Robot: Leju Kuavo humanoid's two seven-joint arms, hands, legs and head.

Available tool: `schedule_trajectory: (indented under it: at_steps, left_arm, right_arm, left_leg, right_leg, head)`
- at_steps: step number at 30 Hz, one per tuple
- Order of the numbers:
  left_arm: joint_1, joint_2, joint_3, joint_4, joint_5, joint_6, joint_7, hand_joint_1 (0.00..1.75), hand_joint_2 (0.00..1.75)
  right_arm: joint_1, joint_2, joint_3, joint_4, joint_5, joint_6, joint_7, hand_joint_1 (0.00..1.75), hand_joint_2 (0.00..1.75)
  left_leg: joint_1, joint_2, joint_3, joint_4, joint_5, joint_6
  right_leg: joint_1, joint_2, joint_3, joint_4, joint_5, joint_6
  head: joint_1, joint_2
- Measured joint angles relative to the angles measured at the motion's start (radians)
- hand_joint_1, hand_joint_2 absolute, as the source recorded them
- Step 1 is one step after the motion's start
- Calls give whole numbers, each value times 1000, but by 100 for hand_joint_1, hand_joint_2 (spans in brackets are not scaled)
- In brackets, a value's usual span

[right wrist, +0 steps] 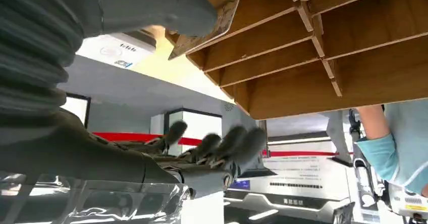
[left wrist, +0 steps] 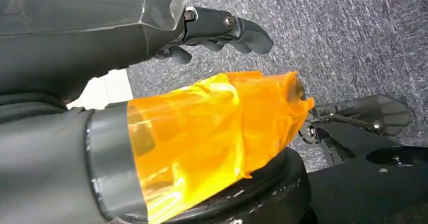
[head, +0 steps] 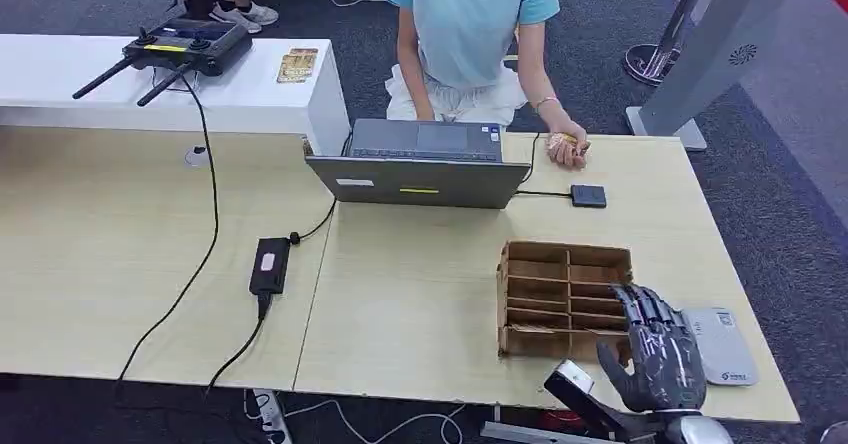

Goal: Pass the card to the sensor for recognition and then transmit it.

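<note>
My right hand (head: 660, 349) hovers with fingers spread and empty beside the wooden divider box (head: 565, 299), poised to draw a card (none visible in its slots), while my left hand (left wrist: 222, 30) hangs open over the carpet.

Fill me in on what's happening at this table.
The right robot hand hovers empty, fingers spread, beside the wooden card rack, near a white card reader. The left robot hand hangs over the carpet. Across the table, a person behind a laptop holds something small. No card is picked up yet.
</note>
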Motion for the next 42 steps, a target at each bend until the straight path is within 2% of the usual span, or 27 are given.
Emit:
schedule_trajectory:
  at_steps: [3,8,12,23,28,32,34,36,42]
  left_arm:
    - [0,0,0,0,0,0,0,0,0]
    - [0,0,0,0,-1,0,0,0,0]
    - [0,0,0,0,-2,0,0,0,0]
    - [0,0,0,0,-3,0,0,0,0]
    - [0,0,0,0,-5,0,0,0,0]
    - [0,0,0,0,-6,0,0,0,0]
    - [0,0,0,0,-9,0,0,0,0]
    - [0,0,0,0,-11,1,0,0,0]
    - [0,0,0,0,-13,1,0,0,0]
  right_arm:
    - [0,0,0,0,0,0,2,70,175]
    - [0,0,2,0,0,2,5,49,175]
    - [0,0,3,0,0,2,8,56,175]
    - [1,0,4,1,-2,9,11,56,175]
    - [1,0,9,4,-3,16,14,52,175]
    - [1,0,10,12,0,18,22,42,175]
    - [0,0,11,16,2,18,24,45,175]
    - [0,0,14,21,13,18,26,82,175]
    - [-4,0,23,36,24,17,35,73,175]
  left_leg:
    - [0,0,0,0,0,0]
    - [0,0,0,0,0,0]
    - [0,0,0,0,0,0]
    - [0,0,0,0,0,0]
    - [0,0,0,0,0,0]
    - [0,0,0,0,0,0]
    - [0,0,0,0,0,0]
    - [0,0,0,0,0,0]
    - [0,0,0,0,0,0]
  right_leg:
    - [0,0,0,0,0,0]
    - [0,0,0,0,0,0]
    - [0,0,0,0,0,0]
    - [0,0,0,0,0,0]
    - [0,0,0,0,0,0]
    - [0,0,0,0,0,0]
    - [0,0,0,0,0,0]
    - [0,0,0,0,0,0]
    - [0,0,0,0,0,0]
  head:
    - [0,0]
    - [0,0]
    - [0,0]
    - [0,0]
    - [0,0]
    - [0,0]
    - [0,0]
    - [0,0]
    - [0,0]
